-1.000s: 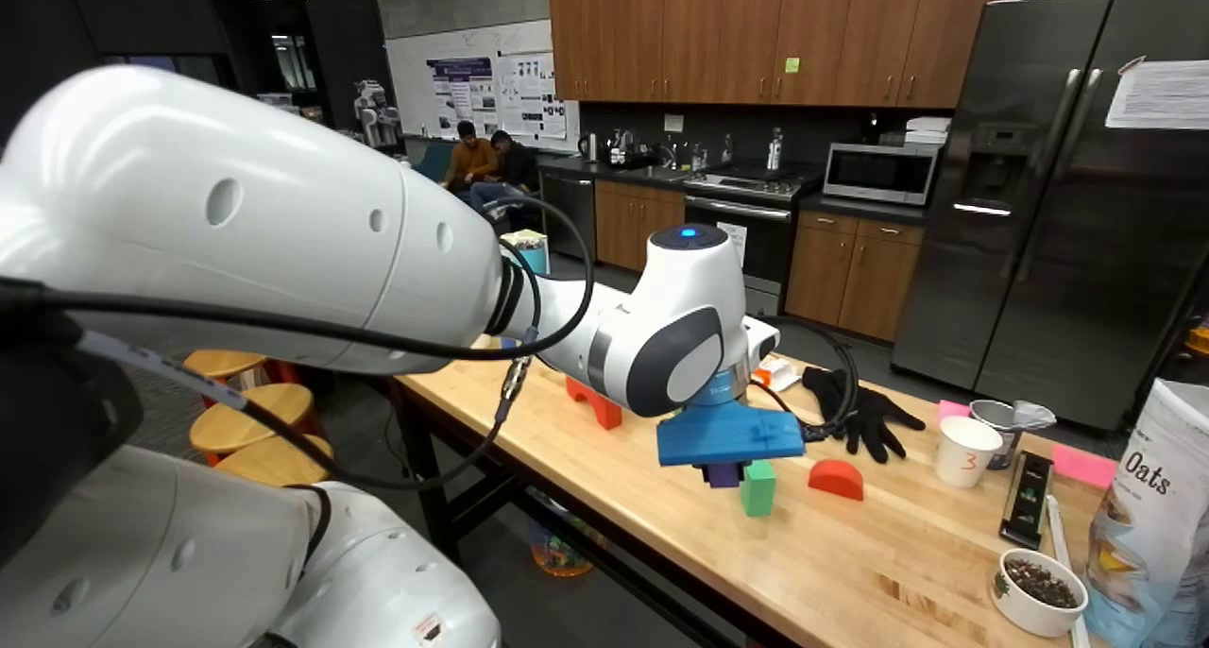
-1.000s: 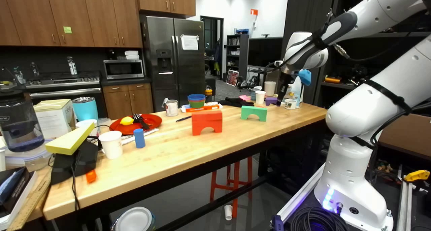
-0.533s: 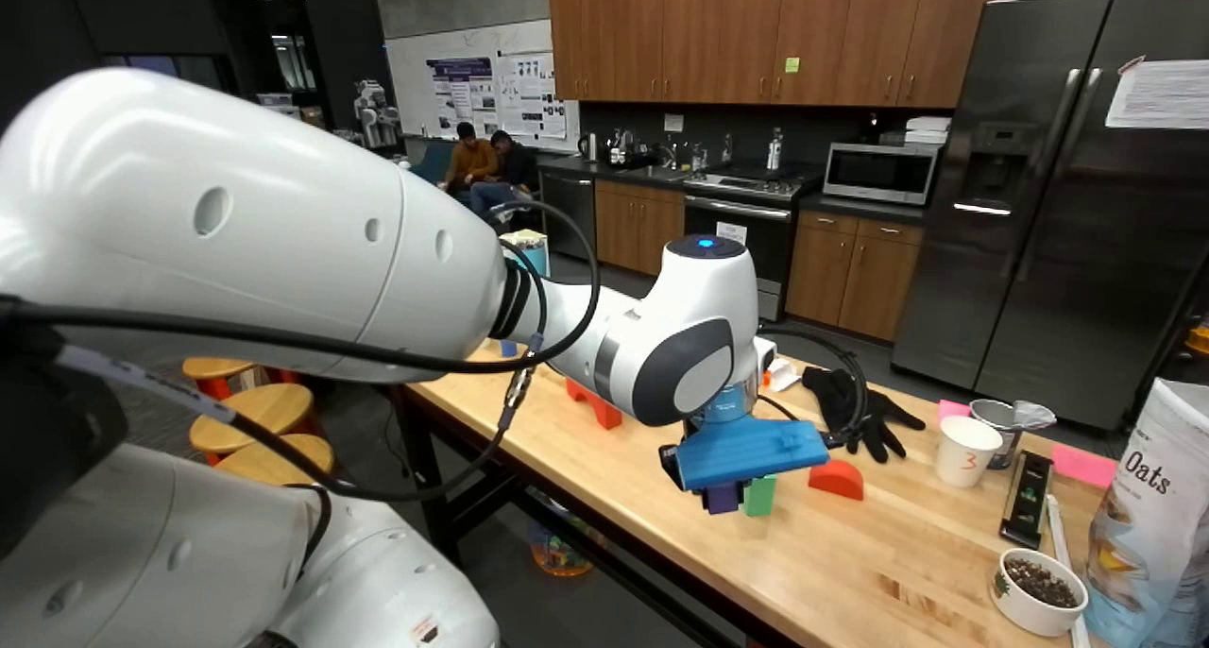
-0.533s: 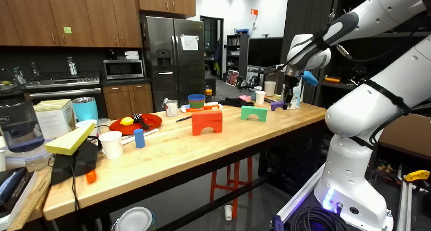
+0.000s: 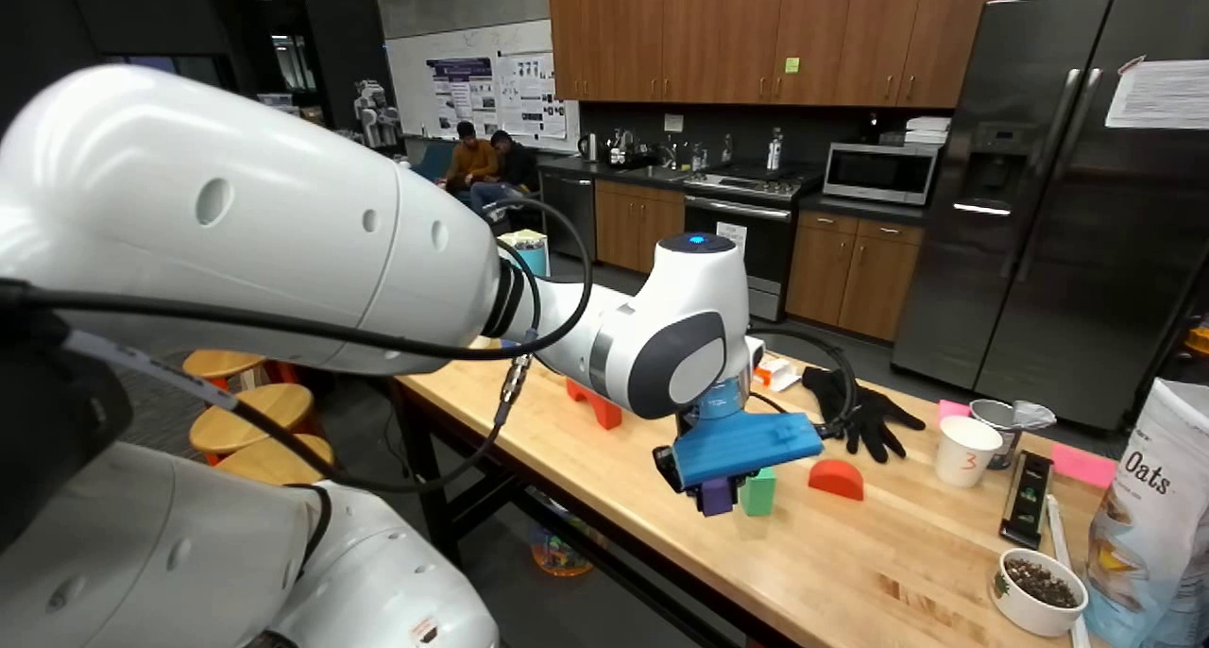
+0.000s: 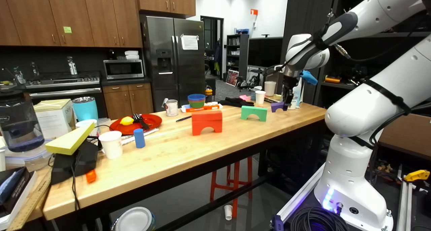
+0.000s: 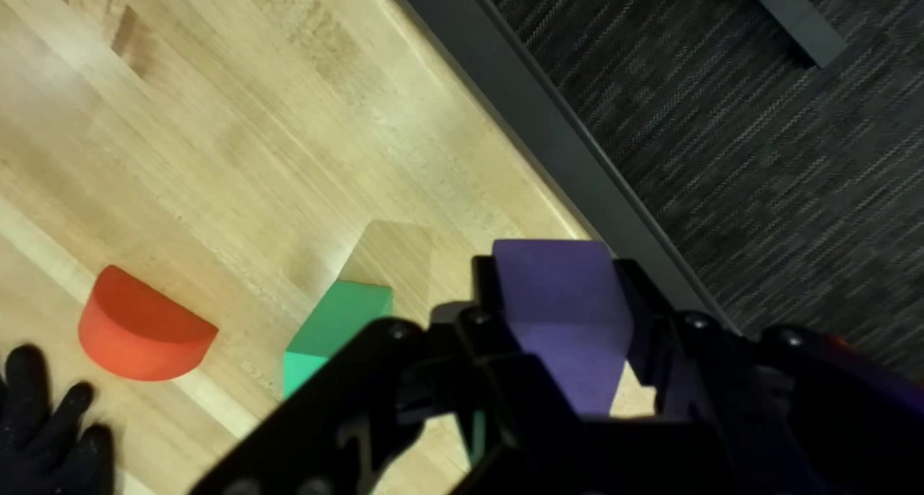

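Dark granules (image 5: 1040,582) in white bowl (image 5: 1027,617), lower right, seen only in an exterior view, lemon (image 6: 127,121) and fork (image 6: 143,122) on red plate (image 6: 154,121), left in an exterior view, purple block (image 7: 567,314) pinched between fingers (image 7: 489,286), lower centre, wrist view

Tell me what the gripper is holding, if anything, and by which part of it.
The gripper holds the purple block, clamped across two opposite sides, seemingly near one end; the exact contact patches are hidden.
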Available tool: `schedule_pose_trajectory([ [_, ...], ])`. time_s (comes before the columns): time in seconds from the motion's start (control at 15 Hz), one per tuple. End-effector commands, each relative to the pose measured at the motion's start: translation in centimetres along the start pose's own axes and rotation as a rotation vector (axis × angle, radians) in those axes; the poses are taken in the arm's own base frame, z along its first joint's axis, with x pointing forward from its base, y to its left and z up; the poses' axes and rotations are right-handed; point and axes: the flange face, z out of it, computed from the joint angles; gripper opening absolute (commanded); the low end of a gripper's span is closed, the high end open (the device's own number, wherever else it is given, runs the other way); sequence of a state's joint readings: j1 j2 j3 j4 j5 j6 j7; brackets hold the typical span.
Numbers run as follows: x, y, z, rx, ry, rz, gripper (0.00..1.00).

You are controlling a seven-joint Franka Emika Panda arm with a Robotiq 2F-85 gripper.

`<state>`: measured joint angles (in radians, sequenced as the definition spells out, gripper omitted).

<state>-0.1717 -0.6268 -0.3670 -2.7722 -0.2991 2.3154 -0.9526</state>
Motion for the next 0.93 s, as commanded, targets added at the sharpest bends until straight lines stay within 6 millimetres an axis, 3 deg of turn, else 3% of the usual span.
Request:
schedule_pose_trajectory([
  [0.0, 0.0, 0.1, -0.3, -0.012, 0.010, 0.018, 0.16],
  [0.53, -1.2, 1.1, -1.2, -0.077, 0.005, 0.098, 0.16],
  [0.87, -2.2, 2.4, -0.7, -0.077, 0.062, 0.112, 0.16],
])
